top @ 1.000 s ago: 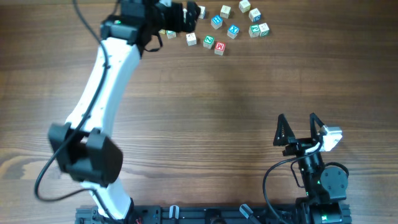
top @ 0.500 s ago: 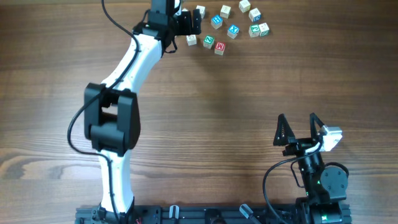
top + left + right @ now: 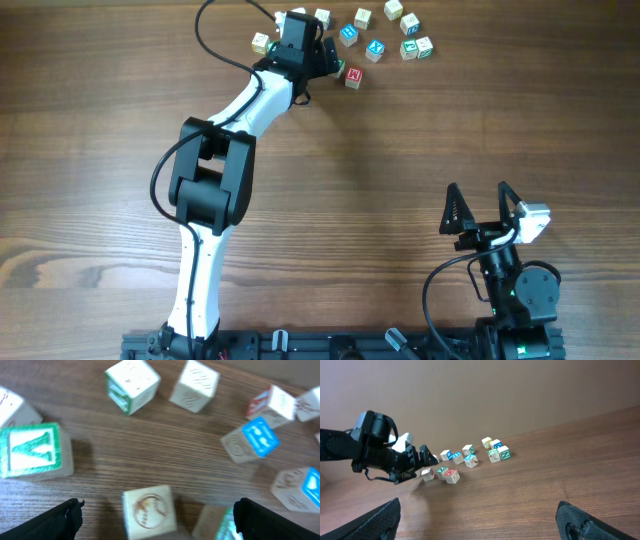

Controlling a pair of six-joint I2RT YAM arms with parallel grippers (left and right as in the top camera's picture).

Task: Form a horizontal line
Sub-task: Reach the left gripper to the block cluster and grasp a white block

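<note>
Left arm (image 3: 215, 185): stretched from its base at the near edge far forward, bent at the black elbow, with the white forearm slanting right.
Left wrist (image 3: 293, 35): black, at the far end of the forearm, pointing right.
Left gripper (image 3: 325, 57): low over the surface, jaws spread wide, gripping nothing.
Left fingertips (image 3: 67, 517): dark, at the two lower corners of the left wrist view.
Right arm (image 3: 515, 288): folded compactly over its base at the near right.
Right gripper (image 3: 478, 200): raised, pointing forward, jaws wide apart, empty.
Right fingertips (image 3: 380, 520): at the bottom corners of the right wrist view.

Matt wooden cubes (image 3: 149, 510), wood-grain table (image 3: 400, 150)
</note>
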